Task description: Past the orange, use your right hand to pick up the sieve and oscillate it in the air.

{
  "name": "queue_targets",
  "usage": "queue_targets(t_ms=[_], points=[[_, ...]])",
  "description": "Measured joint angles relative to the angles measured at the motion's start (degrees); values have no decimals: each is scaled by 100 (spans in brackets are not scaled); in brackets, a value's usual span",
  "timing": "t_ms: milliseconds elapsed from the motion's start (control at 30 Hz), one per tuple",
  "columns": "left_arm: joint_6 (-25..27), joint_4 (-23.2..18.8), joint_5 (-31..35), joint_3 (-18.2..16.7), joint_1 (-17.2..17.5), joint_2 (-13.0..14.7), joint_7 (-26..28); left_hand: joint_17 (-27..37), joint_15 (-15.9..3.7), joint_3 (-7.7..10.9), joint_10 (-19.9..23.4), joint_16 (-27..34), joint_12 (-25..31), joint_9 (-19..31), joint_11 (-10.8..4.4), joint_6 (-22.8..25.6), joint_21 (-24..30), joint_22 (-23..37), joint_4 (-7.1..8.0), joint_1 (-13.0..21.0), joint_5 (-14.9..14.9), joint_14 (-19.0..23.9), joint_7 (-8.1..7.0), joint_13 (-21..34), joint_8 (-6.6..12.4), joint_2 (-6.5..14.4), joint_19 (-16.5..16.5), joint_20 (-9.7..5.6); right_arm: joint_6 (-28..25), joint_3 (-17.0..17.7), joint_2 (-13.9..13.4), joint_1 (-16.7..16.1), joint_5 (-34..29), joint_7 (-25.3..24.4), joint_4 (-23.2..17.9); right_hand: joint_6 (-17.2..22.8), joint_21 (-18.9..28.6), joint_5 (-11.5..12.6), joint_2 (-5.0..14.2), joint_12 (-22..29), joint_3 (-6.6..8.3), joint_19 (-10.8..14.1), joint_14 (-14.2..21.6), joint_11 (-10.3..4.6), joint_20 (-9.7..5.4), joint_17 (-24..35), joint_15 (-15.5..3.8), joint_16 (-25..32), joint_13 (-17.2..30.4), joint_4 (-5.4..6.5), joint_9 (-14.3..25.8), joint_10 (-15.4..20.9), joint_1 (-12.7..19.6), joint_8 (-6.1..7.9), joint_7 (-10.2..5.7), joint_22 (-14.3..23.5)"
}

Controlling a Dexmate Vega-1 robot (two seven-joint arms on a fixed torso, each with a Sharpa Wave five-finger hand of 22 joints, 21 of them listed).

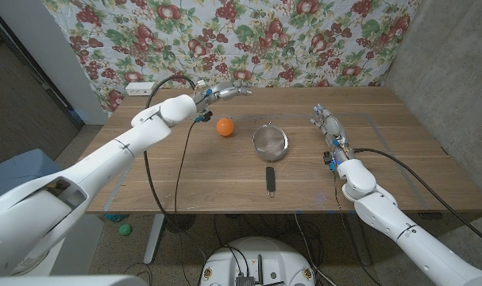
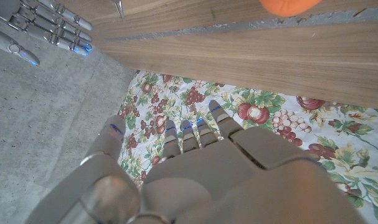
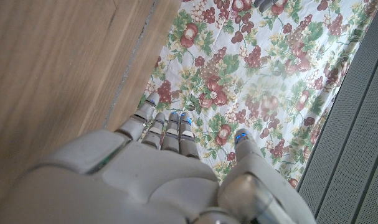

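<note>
Left wrist view: orange (image 2: 287,6) cut off.

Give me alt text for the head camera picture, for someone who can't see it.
A metal sieve lies mid-table on a wooden table, handle toward the robot, with an orange to its left. Both hands are empty: the left hand above the table's far side, the right hand right of the sieve.

Probably lab: cabled table (image 1: 225,171), backdrop (image 1: 248,40).
</note>
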Motion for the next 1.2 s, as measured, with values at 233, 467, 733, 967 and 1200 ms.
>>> queue_targets(t_ms=[233, 467, 733, 967, 1200], points=[[114, 0, 175, 82, -85, -18, -150, 0, 0, -24, 0, 0, -16, 0, 0, -22, -44, 0, -24, 8, 0, 0, 22, 0, -22, -53, -61, -1, 26, 15, 15, -19, 10, 0, 33, 0, -42, 0, 0, 0, 0, 21, 0, 0, -21, 0, 0, 0, 0, 0, 0, 0, 0, 0, 0, 0], [277, -84, 373, 268, -267, -38, -343, 0, 22, -24, -24, 0, -45, 0, -19, -145, -44, 0, -24, 31, 0, -22, -20, 0, -43, -75, -92, 5, 81, 33, 22, -44, 31, -3, 53, 0, -42, 0, 0, 0, 0, 21, 0, 0, -20, 0, 0, 0, 0, 0, 0, 0, 0, 0, 0, 0], [456, -157, 563, 399, -389, -44, -559, 0, 36, -25, -74, -24, -50, -1, -30, -176, -44, 0, -24, 53, 0, -36, -11, 0, -43, -98, -152, 7, 117, 49, 26, -72, 47, -5, 72, 0, -42, 0, 0, 0, 0, 21, 1, 0, -19, 0, 1, 0, -1, 0, 0, 0, 0, 0, 0, 0], [636, -279, 800, 526, -482, -42, -705, 0, -13, -23, -62, -17, -65, -1, -41, -176, -37, -1, -71, 163, 0, -10, -11, -1, -5, -207, -54, -4, 149, 65, 28, -101, 57, -6, 74, 0, -86, 0, 0, 0, 0, 62, 32, -1, 22, 0, 32, 0, -1, 0, 0, 0, 0, 0, 0, 0], [773, -385, 1023, 626, -558, -39, -811, -1, -72, -17, 243, 49, 4, 29, -133, 188, 46, 0, -111, 464, 0, 282, 43, -1, 189, -387, 194, -24, 175, 73, 34, -124, 65, -9, 77, 0, -86, 0, 0, 0, 0, 62, 32, -1, 21, 0, 32, 0, -1, 0, 0, -1, 0, 0, 0, 0]])
